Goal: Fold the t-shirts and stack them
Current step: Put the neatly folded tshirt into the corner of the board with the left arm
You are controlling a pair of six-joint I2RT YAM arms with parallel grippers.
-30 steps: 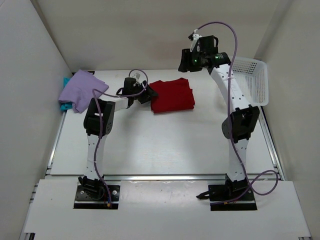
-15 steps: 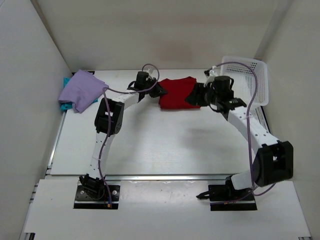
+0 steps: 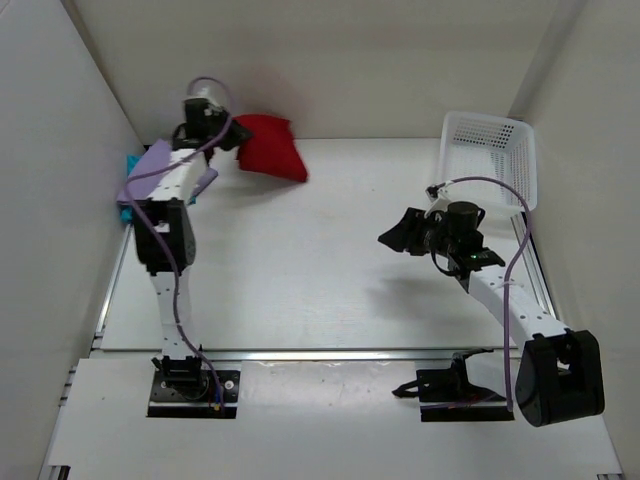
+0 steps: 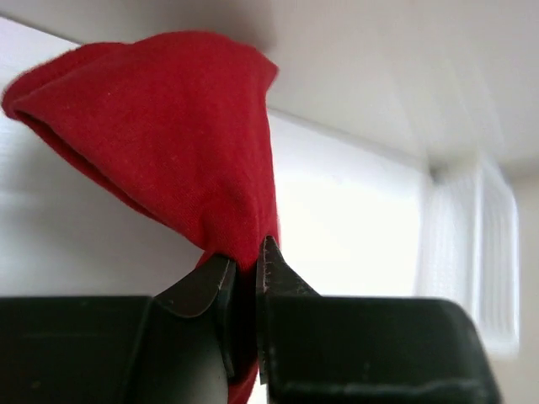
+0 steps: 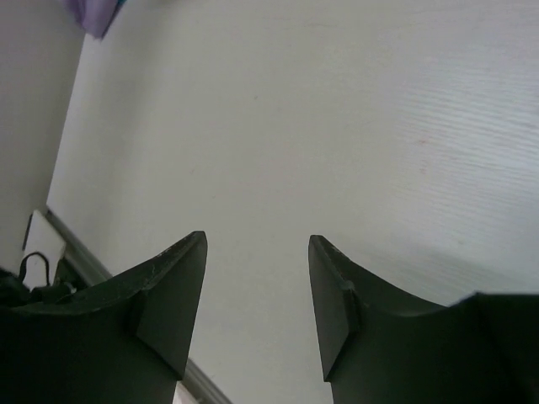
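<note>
Red shirt (image 3: 272,147) hangs bunched near the purple shirt (image 3: 160,172) at far left, one edge pinched tight in the left claw (image 4: 244,252); soft and floppy, it probably wants two-corner holds. Right claw (image 5: 257,252) gapes empty

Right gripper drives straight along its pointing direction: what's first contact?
Probably the bare table: the open right gripper aims at its white surface with nothing in between, though depth is hard to judge.
</note>
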